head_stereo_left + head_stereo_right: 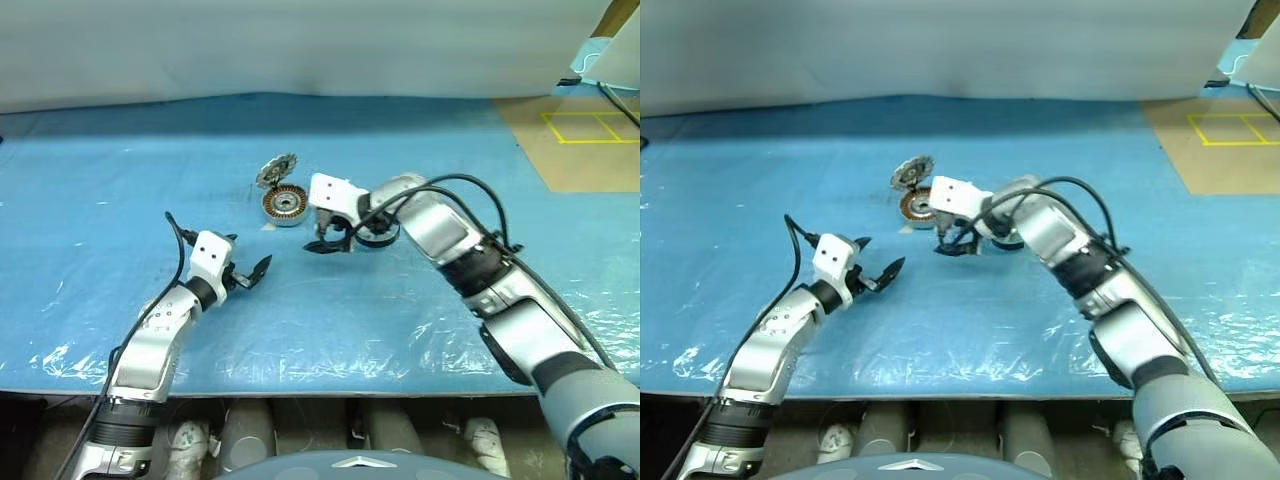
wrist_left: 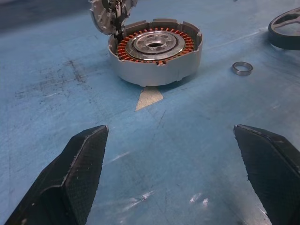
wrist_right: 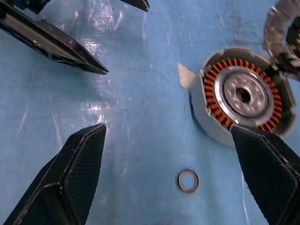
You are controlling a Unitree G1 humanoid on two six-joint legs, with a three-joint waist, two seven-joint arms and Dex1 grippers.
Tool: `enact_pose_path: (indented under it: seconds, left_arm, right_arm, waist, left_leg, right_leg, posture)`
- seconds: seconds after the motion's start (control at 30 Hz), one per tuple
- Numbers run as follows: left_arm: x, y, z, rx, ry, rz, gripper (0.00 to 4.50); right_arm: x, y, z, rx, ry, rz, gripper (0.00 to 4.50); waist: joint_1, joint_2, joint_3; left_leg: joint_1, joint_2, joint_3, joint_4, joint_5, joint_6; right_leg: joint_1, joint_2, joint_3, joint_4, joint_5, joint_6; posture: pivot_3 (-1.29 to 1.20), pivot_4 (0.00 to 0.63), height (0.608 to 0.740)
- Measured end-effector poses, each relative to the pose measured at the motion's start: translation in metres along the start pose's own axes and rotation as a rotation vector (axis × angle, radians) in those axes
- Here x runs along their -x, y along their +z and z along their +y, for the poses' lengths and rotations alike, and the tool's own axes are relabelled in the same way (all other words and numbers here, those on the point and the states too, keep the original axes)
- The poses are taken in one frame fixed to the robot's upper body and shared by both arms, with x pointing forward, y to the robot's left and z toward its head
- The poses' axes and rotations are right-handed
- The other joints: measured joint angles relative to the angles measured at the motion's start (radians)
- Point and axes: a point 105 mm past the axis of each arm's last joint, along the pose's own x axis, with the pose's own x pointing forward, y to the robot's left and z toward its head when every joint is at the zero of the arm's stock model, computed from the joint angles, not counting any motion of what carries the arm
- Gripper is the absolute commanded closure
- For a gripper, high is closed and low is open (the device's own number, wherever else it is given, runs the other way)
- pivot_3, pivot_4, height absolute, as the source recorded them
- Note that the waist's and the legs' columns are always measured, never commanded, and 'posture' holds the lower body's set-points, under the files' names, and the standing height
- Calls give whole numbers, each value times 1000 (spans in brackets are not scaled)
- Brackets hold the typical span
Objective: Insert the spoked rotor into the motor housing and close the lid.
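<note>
Black, mesh-faced and spread wide, the right jaws are hanging empty over the tabletop (image 1: 120, 180) just on the near side of the motor housing (image 1: 285, 203), with the right arm (image 1: 450, 240) reaching in from the housing's right. The left jaws are likewise gaping wide and holding nothing, hovering low and pointing at the housing from its near left, well apart from it.

The housing is sitting open, its copper windings (image 2: 126, 44) ringing a silver centre. The lid (image 1: 277, 169) is standing up off the housing's far rim, joined there. A small triangular scrap (image 2: 149, 97) is lying against the housing's near side. A tiny metal ring (image 3: 187, 180) is lying near the housing's right. Beyond that ring, further right of the housing, the spoked rotor (image 2: 285, 32) is resting flat on the tabletop, under the right arm.

The rotor is looking stiff, light and thin. Lying flat on glossy film, it is probably going to skid if nudged sideways, so pinching across the rim, or gripping one spoke from above, seems the safest hold. It is about as wide as the housing, so it is probably needing a level, centred descent. The thin lid is likely needing only a gentle push at its upper edge.
</note>
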Motion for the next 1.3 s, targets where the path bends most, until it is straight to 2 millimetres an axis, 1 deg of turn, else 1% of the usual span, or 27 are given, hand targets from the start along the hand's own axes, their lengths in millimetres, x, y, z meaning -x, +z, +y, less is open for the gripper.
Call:
enact_pose_path:
  seconds: [0.1, 0.17, 0.3, 0.5, 0.67, 0.87, 1.1, 1.2, 1.3]
  left_arm:
    - [6, -5, -1, 4, 13, 3, 0]
    - [10, -10, -3, 5, 18, 0, 0]
    - [13, -12, -4, -1, 24, -3, 0]
    - [13, -11, -4, -11, 27, -11, 0]
    - [12, -9, -5, -10, 28, -24, 0]
    - [11, -9, -5, -7, 35, -30, 0]
    - [13, -12, -5, 3, 56, -24, 0]
    - [15, -15, -4, 8, 69, -14, 0]
    - [18, -14, -4, 6, 79, -18, 0]
  right_arm:
    - [-11, 2, -9, 31, 11, 21, 69]
    - [-19, 0, -14, 41, 12, 42, 69]
    - [-31, -3, -23, 52, -8, 69, 69]
    - [-38, -9, -34, 56, -60, 93, 69]
    - [-41, -3, -39, 59, -91, 78, 69]
    - [-47, 3, -38, 50, -97, 61, 69]
    - [-57, 12, -31, 59, -82, 30, 69]
    - [-58, 11, -30, 51, -88, 28, 69]
    - [-59, 8, -31, 46, -102, 39, 69]
  waist:
    - [-1, 0, 0]
    - [1, 0, 0]
    - [0, 0, 0]
    - [-2, 0, 0]
    - [-14, 0, 0]
    - [-20, 0, 0]
    - [-20, 0, 0]
    - [-20, 0, 0]
    - [-20, 0, 0]
  left_leg:
    - [-1, 1, 0, 2, 0, 0]
    - [-1, 1, 0, 3, 0, 0]
    - [-1, 1, 0, 3, 0, 1]
    - [-1, 1, 0, 4, 0, 1]
    - [-3, 1, 0, 4, -2, 4]
    - [-4, 1, 0, 4, -3, 4]
    - [-4, 1, 0, 4, -3, 4]
    - [-4, 1, 0, 4, -3, 4]
    - [-4, 2, 0, 4, -3, 4]
  right_leg:
    - [0, 0, 0, 2, -1, -1]
    - [0, 0, 0, 3, -1, -1]
    - [-1, 0, 0, 5, -1, -1]
    - [-2, 0, 0, 6, -1, -2]
    - [-5, 0, 0, 7, -2, -3]
    - [-6, 0, 0, 7, -2, -3]
    - [-6, 0, 0, 7, -2, -3]
    - [-6, 0, 0, 7, -2, -3]
    - [-6, 0, 0, 8, -2, -3]
  posture:
    - [0, 150, 740]
    - [0, 150, 740]
    - [0, 150, 740]
    - [0, 150, 740]
    - [0, 150, 740]
    - [0, 150, 740]
    - [0, 150, 740]
    - [0, 150, 740]
    - [0, 150, 740]
